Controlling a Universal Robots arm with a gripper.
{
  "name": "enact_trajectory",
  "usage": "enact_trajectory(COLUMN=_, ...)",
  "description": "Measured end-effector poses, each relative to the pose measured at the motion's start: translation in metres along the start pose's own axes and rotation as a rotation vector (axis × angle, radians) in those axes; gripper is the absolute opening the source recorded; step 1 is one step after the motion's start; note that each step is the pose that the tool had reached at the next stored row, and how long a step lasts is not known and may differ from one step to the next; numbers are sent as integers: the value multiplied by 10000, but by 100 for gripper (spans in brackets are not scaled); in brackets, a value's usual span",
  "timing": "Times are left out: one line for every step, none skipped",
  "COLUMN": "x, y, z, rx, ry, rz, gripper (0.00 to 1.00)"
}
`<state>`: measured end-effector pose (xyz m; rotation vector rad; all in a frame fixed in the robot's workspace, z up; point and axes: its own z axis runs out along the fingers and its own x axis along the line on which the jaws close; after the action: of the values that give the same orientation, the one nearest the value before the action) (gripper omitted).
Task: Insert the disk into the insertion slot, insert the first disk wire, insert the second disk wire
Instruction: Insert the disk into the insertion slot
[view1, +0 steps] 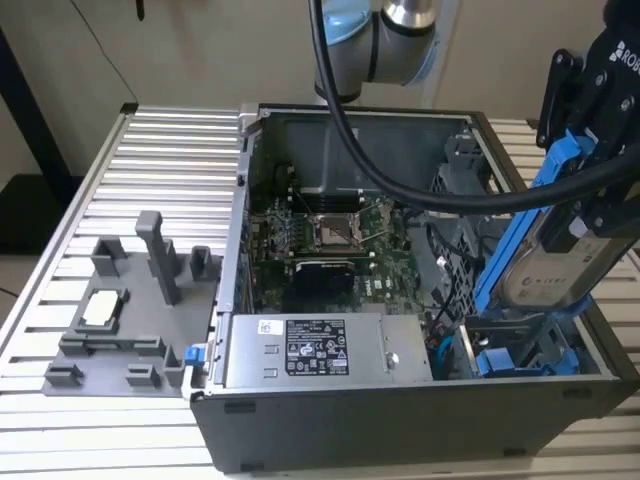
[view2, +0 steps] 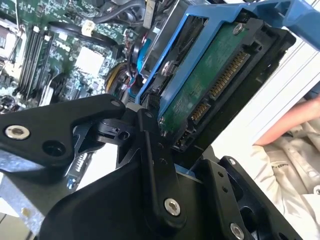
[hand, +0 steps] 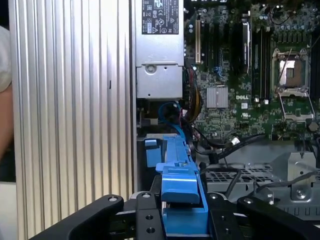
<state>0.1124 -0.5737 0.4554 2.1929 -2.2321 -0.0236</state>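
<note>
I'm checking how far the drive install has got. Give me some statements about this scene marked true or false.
1. The gripper grips the disk in its blue carrier. True.
2. The disk is fully seated in the insertion slot. False: it is tilted, mostly above the slot.
3. The power-supply box lies to the exterior view's left of the slot. True.
4. The computer case is closed. False: its side is open, and the motherboard shows.
</note>
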Motion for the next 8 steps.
enact_trajectory(x=0, y=-3, z=12, rx=0, ry=3, rz=0, gripper=33)
enact_trajectory(x=0, y=-7, z=27, rx=-1, ry=0, rz=0, gripper=33)
enact_trajectory(x=0, y=-11, z=42, rx=0, ry=0, rz=0, gripper=33)
enact_trajectory(x=0, y=-15, z=57, rx=0, ry=1, rz=0, gripper=33)
enact_trajectory(x=0, y=-18, z=74, rx=0, ry=-1, rz=0, gripper=33)
enact_trajectory(x=0, y=-20, z=92, rx=0, ry=-1, rz=1, gripper=33)
enact_trajectory(x=0, y=-22, z=110, rx=0, ry=2, rz=1, gripper=33)
enact_trajectory(x=0, y=-25, z=129, rx=0, ry=1, rz=0, gripper=33)
